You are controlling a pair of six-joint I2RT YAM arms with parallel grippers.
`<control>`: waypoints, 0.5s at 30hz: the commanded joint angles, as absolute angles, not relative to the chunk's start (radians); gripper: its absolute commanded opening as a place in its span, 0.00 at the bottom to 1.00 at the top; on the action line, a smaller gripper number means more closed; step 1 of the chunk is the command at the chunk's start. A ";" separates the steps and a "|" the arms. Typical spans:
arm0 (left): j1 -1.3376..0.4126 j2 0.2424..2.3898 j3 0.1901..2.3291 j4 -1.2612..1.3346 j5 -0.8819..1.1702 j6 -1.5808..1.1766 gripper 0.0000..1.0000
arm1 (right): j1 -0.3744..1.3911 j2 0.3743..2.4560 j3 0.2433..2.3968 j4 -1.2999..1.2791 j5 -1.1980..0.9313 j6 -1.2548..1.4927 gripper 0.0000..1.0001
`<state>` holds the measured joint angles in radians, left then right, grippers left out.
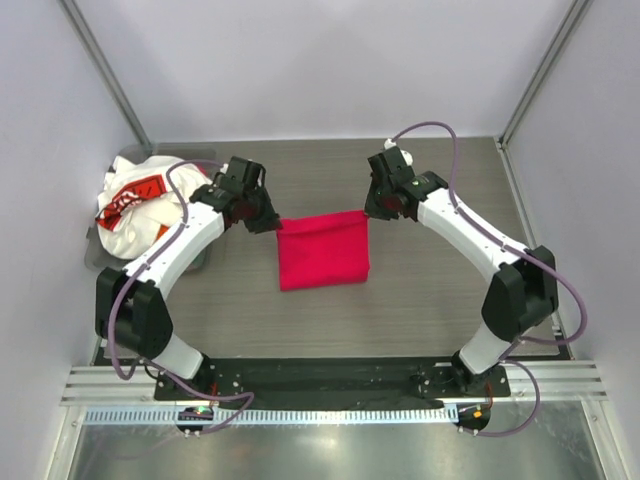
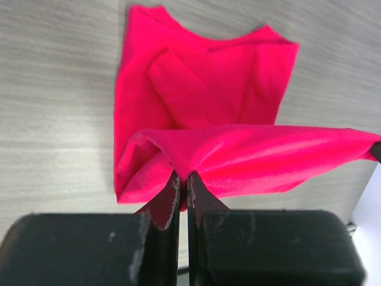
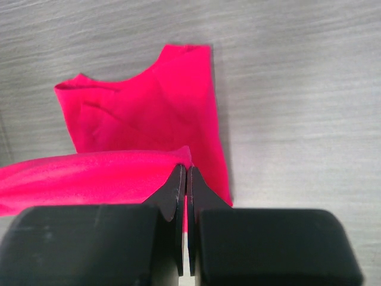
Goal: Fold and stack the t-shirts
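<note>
Top external shows soft magenta-red t-shirt [image 1: 322,258] folded roughly square on woodgrain table [image 1: 425,300].

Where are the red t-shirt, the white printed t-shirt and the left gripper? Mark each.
red t-shirt [image 1: 322,252]: top view, middle of the folded cloth.
white printed t-shirt [image 1: 140,226]: top view, crumpled middle.
left gripper [image 2: 184,182]: left wrist view, between fingertips.

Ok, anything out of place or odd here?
Nothing damaged or spilled. The white cloth t-shirt with a red-and-black print lies crumpled at far left. The bright magenta-red cloth t-shirt is mid-fold, its far edge pinched by the left pincer and right pincer.
</note>
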<state>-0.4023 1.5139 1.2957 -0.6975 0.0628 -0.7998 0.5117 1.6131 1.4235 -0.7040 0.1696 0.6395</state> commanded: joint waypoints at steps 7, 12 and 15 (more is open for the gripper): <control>-0.304 1.718 1.445 -0.657 0.081 -0.741 0.02 | 0.430 1.834 1.670 -0.690 0.176 0.543 0.01; -0.255 1.925 1.615 -0.678 0.124 -0.713 0.13 | 0.396 2.027 1.819 -0.704 0.131 0.523 0.36; -0.218 2.076 1.812 -0.790 0.191 -0.695 0.58 | 0.371 2.113 1.960 -0.745 0.115 0.503 0.89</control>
<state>-0.2665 1.9793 1.6394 -0.7021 0.1249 -0.7368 0.4015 2.0754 1.8351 -0.7193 0.1112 0.5449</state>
